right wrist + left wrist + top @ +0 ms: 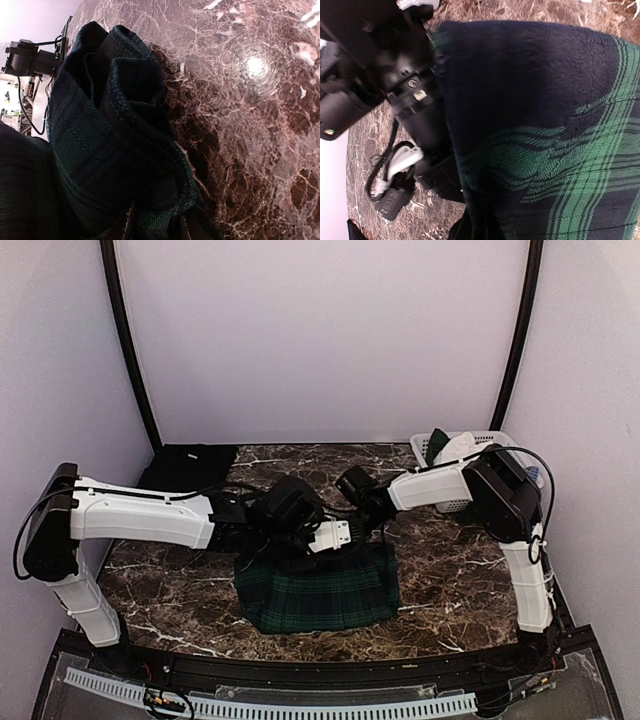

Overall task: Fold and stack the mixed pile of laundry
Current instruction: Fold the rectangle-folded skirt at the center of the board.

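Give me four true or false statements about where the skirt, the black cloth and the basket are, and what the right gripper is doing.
1. The tartan skirt lies on the near middle of the marble table. True.
2. The black cloth is inside the basket. False: it lies on the table at the far left corner.
3. The white basket stands at the far right corner. True.
4. The right gripper hangs open over bare table. False: the right wrist view shows bunched skirt cloth pinched between its fingers.
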Robot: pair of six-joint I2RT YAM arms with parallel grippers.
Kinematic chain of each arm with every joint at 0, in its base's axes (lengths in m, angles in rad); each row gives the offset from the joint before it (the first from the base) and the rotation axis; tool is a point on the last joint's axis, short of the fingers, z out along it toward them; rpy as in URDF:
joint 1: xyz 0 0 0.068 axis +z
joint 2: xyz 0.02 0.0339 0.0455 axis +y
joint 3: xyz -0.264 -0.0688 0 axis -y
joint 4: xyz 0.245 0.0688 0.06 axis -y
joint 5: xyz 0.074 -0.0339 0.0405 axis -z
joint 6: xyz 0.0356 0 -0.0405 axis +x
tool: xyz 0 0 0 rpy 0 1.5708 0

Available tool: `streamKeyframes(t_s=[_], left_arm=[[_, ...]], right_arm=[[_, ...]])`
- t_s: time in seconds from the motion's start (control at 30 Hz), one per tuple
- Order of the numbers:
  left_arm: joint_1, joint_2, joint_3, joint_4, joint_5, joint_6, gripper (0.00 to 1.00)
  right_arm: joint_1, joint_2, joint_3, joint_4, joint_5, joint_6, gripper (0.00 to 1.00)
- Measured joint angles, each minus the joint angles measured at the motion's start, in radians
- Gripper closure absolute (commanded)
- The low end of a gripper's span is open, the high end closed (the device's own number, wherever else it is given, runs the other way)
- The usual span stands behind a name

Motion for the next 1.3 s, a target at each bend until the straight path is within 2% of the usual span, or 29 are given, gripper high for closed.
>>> streamKeyframes(t_s=[0.07, 0.23, 0.3, 0.4, 0.5, 0.7, 1.03, 1.3], left_arm=[[0.000, 0.017, -0.016, 0.028, -0.014, 0.010, 1.00], [-0.007, 0.029, -0.037, 0.055, -0.032, 0.016, 1.00], [-0.013, 0.029, -0.037, 0.060, -0.040, 0.018, 1.00], [-0.018, 0.029, -0.037, 0.061, -0.047, 0.017, 0.99], [-0.018, 0.029, -0.037, 0.063, -0.055, 0.017, 0.99], [-0.018, 0.029, -0.037, 0.068, -0.060, 0.018, 0.99], [-0.006, 0.029, -0.035, 0.074, -0.072, 0.050, 0.98], [0.026, 0.036, -0.015, 0.106, -0.077, 0.095, 0.97]], right_arm=[[-0.006, 0.000, 0.011, -0.012, 0.000, 0.005, 0.64], [-0.043, -0.009, 0.071, -0.046, -0.003, 0.027, 0.55], [-0.072, -0.016, 0.109, -0.061, 0.000, 0.036, 0.58], [-0.116, -0.023, 0.161, -0.069, 0.002, 0.050, 0.70], [-0.150, -0.021, 0.200, -0.081, 0.005, 0.057, 0.77], [-0.161, 0.023, 0.228, -0.114, -0.011, 0.042, 0.79], [-0.117, 0.090, 0.176, -0.130, -0.082, 0.014, 0.95], [-0.106, 0.090, 0.137, -0.127, -0.114, -0.012, 0.95]])
